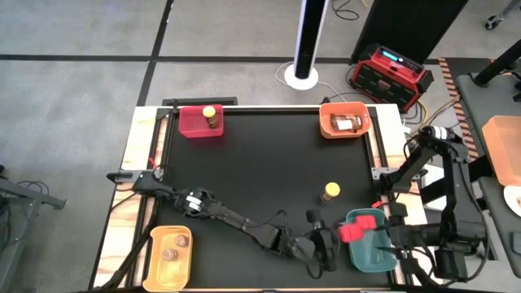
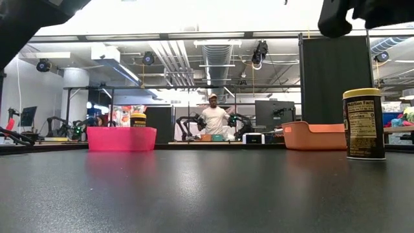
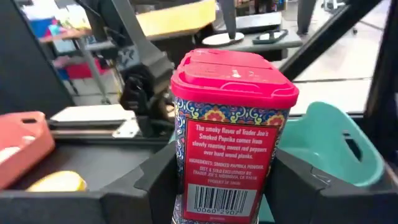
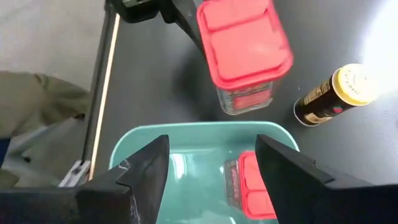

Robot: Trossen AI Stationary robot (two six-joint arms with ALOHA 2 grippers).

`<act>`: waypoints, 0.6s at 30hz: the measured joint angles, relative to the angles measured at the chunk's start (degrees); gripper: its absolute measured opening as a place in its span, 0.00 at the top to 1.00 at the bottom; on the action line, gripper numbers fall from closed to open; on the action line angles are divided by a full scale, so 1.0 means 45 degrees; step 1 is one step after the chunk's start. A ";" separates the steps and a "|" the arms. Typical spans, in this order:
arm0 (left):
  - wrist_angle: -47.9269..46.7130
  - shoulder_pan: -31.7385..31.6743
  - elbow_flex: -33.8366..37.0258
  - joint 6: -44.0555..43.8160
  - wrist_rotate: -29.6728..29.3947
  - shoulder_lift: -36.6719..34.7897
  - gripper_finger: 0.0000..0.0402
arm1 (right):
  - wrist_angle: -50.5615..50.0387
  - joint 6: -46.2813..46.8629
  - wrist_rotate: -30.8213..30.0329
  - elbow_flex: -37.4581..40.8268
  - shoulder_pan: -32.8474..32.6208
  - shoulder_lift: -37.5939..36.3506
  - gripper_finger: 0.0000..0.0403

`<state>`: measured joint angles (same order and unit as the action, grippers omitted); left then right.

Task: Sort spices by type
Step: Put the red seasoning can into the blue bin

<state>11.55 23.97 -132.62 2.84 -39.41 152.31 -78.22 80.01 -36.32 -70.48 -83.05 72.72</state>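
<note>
A red-lidded blocky spice container (image 3: 233, 137) is held in my left gripper (image 3: 230, 186) just above the left rim of the teal bin (image 1: 373, 248); the right wrist view shows it from above (image 4: 245, 53). A second red container (image 4: 255, 186) lies inside the teal bin (image 4: 186, 155). A yellow-lidded dark jar (image 1: 330, 192) stands upright on the black table, left of and beyond the bin. My right gripper (image 4: 211, 186) hovers open over the teal bin, touching nothing. My left gripper pinches the red container's lower body (image 3: 186, 193) between its two fingers, one on each opposite side. The fingers come about level from the table's left. The container stays upright, lid up, lifted clear of the table and the bin.
At the far left a red bin (image 1: 195, 126) holds a yellow-lidded jar (image 1: 210, 116). An orange bin (image 1: 346, 122) at the far right holds a brownish jar on its side. A yellow bin (image 1: 171, 248) at the near left holds small round jars. The table's far middle is bare.
</note>
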 joint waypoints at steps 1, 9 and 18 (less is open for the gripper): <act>-0.0027 0.0000 0.0002 -0.0209 0.0107 0.0000 0.55 | -0.0092 -0.0122 0.0130 -0.0182 0.0059 0.0027 0.43; 0.0295 0.0035 0.0002 -0.1091 0.1011 -0.0112 0.55 | -0.0468 -0.2713 0.0519 -0.1464 0.1197 0.0452 0.44; 0.0336 0.0141 0.0002 -0.1095 0.1096 -0.0112 0.55 | -0.0546 -0.5836 0.0955 -0.2705 0.2898 0.0929 0.43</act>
<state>13.06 24.60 -132.62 -2.09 -34.48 151.81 -80.68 53.75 -32.02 -82.65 -70.01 76.90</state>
